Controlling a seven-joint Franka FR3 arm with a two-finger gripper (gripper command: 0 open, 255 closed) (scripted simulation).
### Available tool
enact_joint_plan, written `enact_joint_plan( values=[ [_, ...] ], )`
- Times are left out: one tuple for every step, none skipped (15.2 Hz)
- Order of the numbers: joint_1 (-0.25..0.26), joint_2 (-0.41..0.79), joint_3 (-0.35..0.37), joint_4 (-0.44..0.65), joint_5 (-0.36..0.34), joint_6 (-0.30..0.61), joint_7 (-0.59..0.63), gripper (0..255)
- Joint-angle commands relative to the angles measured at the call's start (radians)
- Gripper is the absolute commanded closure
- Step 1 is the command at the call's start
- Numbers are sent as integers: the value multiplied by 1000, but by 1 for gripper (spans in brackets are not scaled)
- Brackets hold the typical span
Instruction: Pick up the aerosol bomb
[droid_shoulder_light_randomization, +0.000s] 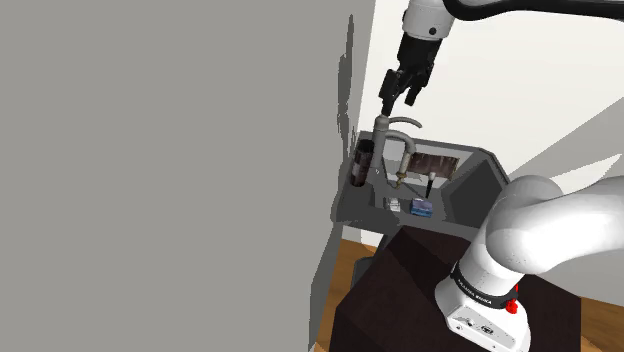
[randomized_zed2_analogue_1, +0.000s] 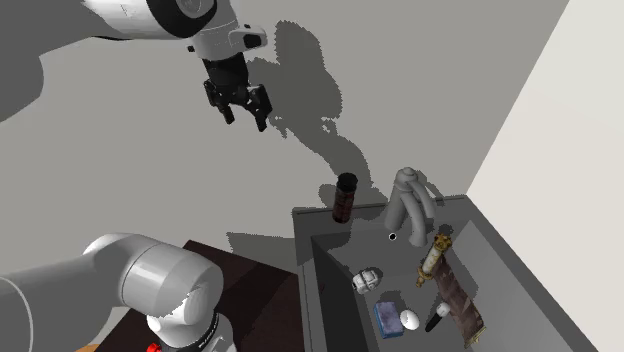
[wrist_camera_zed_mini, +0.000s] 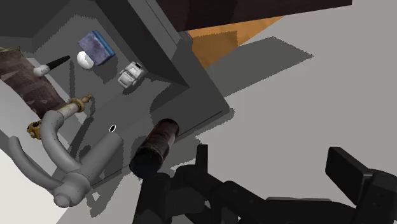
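The aerosol can (randomized_zed2_analogue_1: 345, 198) is a dark brown cylinder with a black cap. It stands upright on the grey sink's back corner rim, close to the wall, and also appears as the can (droid_shoulder_light_randomization: 364, 163) in the shoulder view. My black gripper (randomized_zed2_analogue_1: 245, 112) hangs open well above it, with nothing between its fingers. In the shoulder view the gripper (droid_shoulder_light_randomization: 400, 100) is above the faucet, up and to the right of the can. Through the wrist camera the can (wrist_camera_zed_mini: 156, 147) lies far below, just outside one finger (wrist_camera_zed_mini: 201, 159) of the gripper (wrist_camera_zed_mini: 273, 168).
A grey curved faucet (randomized_zed2_analogue_1: 408, 205) rises beside the can. The sink (randomized_zed2_analogue_1: 310, 290) holds a blue sponge (randomized_zed2_analogue_1: 386, 318), a small white object (randomized_zed2_analogue_1: 367, 278), a brush (randomized_zed2_analogue_1: 437, 318) and a brown patterned cloth (randomized_zed2_analogue_1: 455, 290). A grey wall (droid_shoulder_light_randomization: 150, 150) stands behind. The dark stand (droid_shoulder_light_randomization: 400, 290) is below.
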Motion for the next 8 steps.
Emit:
enact_joint_plan(
  values=[
    [0,0,0,0,0,0,0,0],
    [-5,20,-16,-8,-6,25,-11,0],
    [-10,41,-31,-15,-12,50,-21,0],
    [-15,63,-47,-21,-18,75,-32,0],
    [-19,86,-62,-26,-23,100,-42,0],
    [-24,110,-78,-30,-27,124,-53,0],
    [-28,136,-93,-32,-32,149,-64,0],
    [-32,162,-109,-33,-35,173,-75,0]
  ],
)
